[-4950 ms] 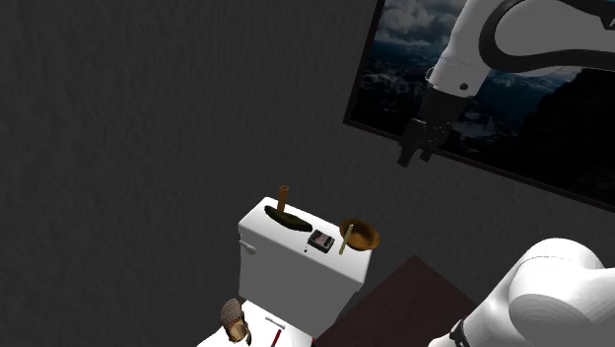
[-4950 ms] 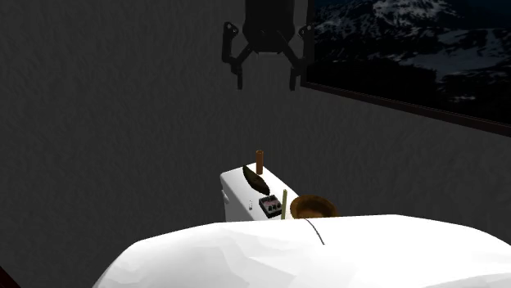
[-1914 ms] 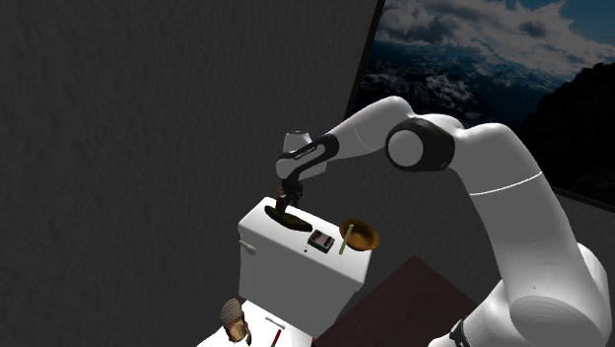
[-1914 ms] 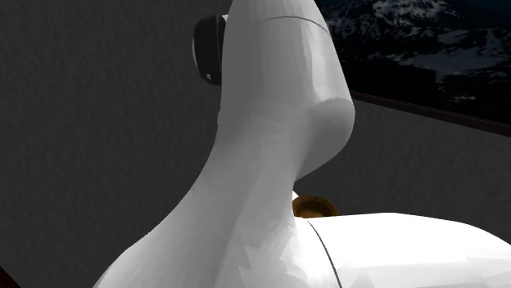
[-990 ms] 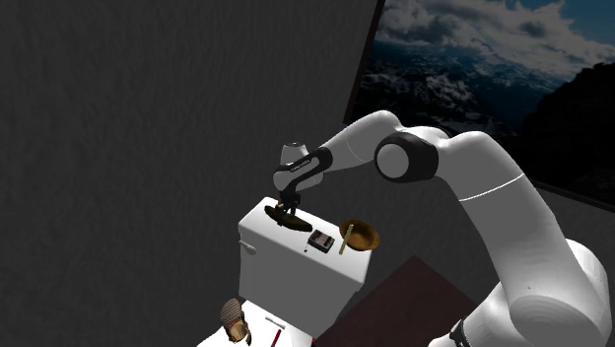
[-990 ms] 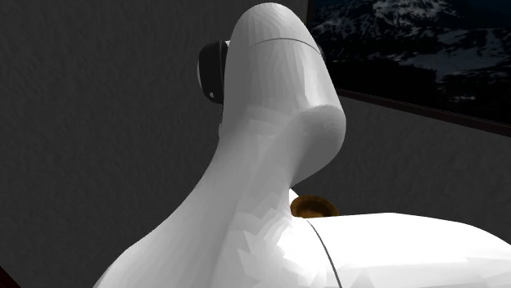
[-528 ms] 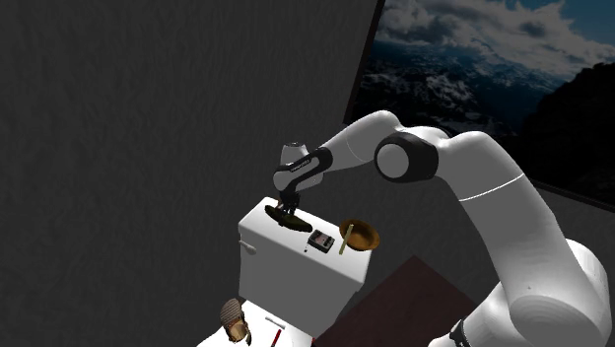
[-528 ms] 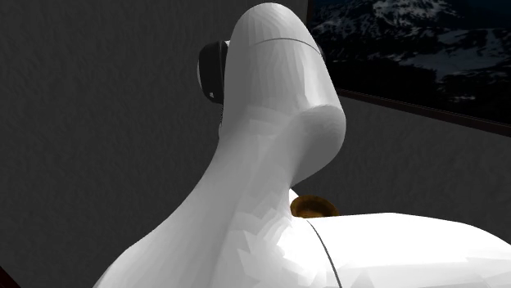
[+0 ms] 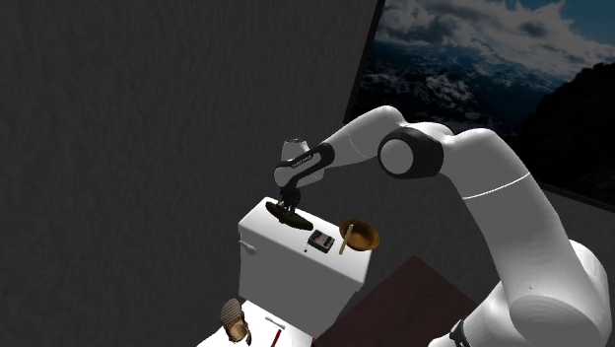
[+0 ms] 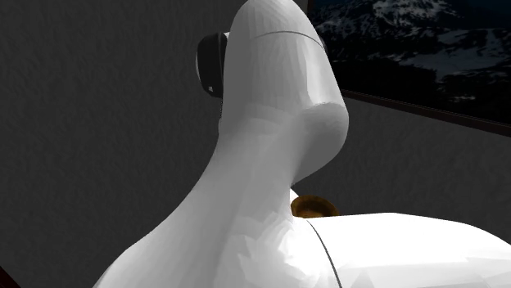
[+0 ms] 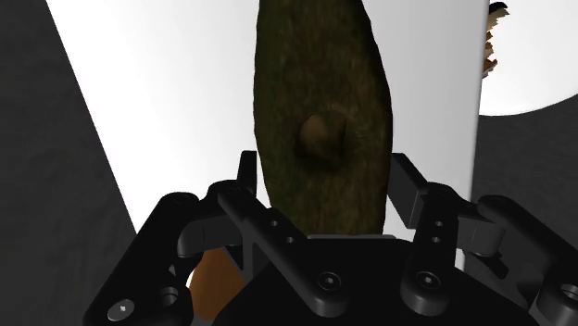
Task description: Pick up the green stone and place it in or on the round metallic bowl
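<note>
Wrist view: jaws tight on an olive-brown stone

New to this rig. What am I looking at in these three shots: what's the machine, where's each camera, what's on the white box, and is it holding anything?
The machine is a simulated white robot arm ending in a black two-finger gripper. The shoulder view looks down from beside the arm's stand. The second exterior view looks from close behind the arm's white body. The wrist view looks along the gripper.

The white box is a toilet tank. On its lid are a dark greenish-brown stone, a small black device, a yellowish stick and a brownish-gold round bowl.

The fingers appear shut on the stone's two long sides.
</note>
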Controlling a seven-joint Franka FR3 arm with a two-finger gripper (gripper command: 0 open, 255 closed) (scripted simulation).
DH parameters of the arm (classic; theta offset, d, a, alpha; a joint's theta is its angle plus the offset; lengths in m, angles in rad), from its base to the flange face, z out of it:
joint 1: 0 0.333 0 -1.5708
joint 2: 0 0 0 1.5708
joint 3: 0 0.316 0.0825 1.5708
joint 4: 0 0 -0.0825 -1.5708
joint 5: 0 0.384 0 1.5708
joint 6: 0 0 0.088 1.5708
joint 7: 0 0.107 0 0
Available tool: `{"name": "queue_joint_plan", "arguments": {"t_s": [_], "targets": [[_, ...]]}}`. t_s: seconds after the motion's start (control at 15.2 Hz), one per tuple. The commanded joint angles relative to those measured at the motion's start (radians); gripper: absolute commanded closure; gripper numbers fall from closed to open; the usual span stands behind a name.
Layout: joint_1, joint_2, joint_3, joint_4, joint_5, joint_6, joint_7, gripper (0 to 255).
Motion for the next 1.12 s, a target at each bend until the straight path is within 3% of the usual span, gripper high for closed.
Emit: {"name": "queue_joint_plan", "arguments": {"t_s": [0.0,1.06], "targets": [[0.0,-0.021,0.0,-0.008,0.0,-0.013,0.0,255],[0.002,-0.187,-0.003,-0.065,-0.002,-0.122,-0.001,255]]}}
